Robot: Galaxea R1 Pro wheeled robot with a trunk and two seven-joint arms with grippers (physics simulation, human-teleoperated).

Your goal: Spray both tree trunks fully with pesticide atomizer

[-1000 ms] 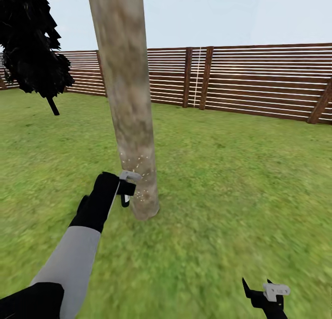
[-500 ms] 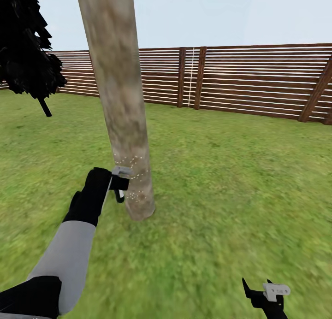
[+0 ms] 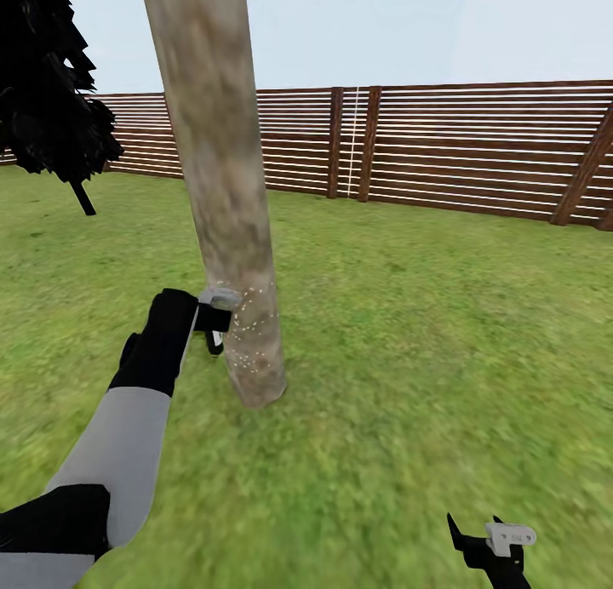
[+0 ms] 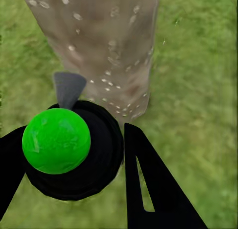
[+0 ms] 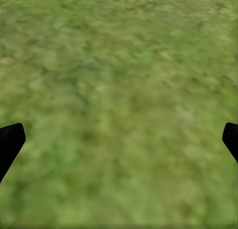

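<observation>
Left gripper (image 3: 214,321): pinching the pesticide atomizer (image 4: 67,149), nozzle just beside the tree trunk (image 3: 223,189).
Right gripper (image 3: 498,546): spread, idle at 5 o'clock.
Risk: spraying one band leaves bark uncovered.
Trunk: mottled grey-brown, pale droplets low down, at 11 o'clock.

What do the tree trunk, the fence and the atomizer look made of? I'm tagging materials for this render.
Tree trunk: rough matte bark, mottled grey-brown, flecked with pale spray dots low down. Fence: wood, judging by brown horizontal slats and darker posts. Atomizer, held in the left gripper: probably plastic, with a glossy green ball on a smooth black body and a grey nozzle.
</observation>
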